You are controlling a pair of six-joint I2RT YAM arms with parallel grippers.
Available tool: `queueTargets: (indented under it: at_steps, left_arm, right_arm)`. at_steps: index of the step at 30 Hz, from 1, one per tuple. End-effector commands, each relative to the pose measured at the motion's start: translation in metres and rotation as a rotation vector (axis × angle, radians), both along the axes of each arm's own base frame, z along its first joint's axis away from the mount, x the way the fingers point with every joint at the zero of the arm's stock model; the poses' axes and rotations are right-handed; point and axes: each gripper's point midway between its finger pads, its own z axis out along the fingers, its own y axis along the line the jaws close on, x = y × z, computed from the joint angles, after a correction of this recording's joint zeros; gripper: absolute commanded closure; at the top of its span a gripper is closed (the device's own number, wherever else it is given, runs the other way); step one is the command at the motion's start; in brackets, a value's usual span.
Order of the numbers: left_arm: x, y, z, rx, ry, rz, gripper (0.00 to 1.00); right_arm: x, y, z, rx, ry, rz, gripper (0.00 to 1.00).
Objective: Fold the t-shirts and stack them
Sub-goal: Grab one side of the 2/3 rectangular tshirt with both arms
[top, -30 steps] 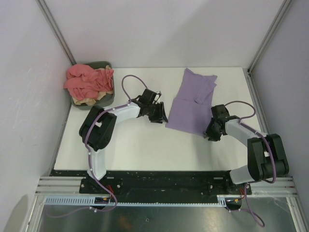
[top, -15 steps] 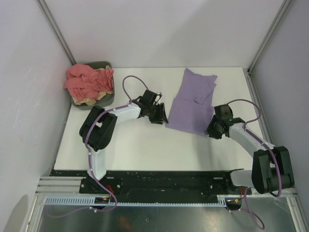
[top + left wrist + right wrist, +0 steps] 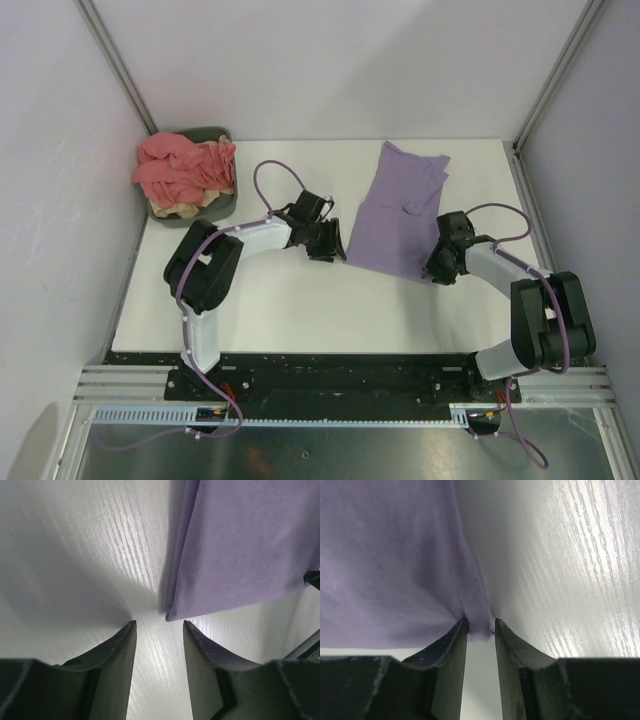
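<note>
A lavender t-shirt (image 3: 400, 212), folded into a long strip, lies flat on the white table (image 3: 280, 300) right of centre. My left gripper (image 3: 337, 250) sits low at the strip's near left corner. In the left wrist view it (image 3: 159, 625) is open, and the shirt's corner (image 3: 172, 614) lies just beyond the fingertips with bare table between them. My right gripper (image 3: 432, 270) is at the near right corner. The right wrist view shows it (image 3: 480, 626) part open at a bunched bit of the lavender cloth (image 3: 385, 555). Salmon-pink t-shirts (image 3: 180, 165) are heaped over a tan one (image 3: 170, 208) at the back left.
The heap sits in a dark grey-green bin (image 3: 225, 200) in the table's back left corner. Walls with metal posts close in the back and both sides. A black rail (image 3: 330, 370) with the arm bases runs along the near edge.
My left gripper has edged toward the table's near edge, by the shirt's near left corner. The right arm swung out and back while its gripper stayed on the near right corner.
</note>
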Motion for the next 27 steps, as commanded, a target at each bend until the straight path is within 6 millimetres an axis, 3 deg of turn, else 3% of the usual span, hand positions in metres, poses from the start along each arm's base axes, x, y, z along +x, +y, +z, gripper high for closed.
queueTargets:
  at_steps: [1, 7, 27]
  left_arm:
    - [0.004, -0.006, 0.023, -0.023, -0.073, -0.009, 0.52]
    - [0.003, -0.012, 0.022, -0.020, -0.072, -0.016, 0.51]
    - [0.007, -0.026, -0.005, 0.042, -0.059, 0.004, 0.58]
  right_arm:
    - [0.003, -0.010, -0.002, -0.063, 0.003, -0.005, 0.67]
    - [-0.006, -0.009, -0.009, -0.063, 0.030, 0.006, 0.66]
    - [-0.003, -0.003, -0.001, -0.030, 0.001, 0.017, 0.66]
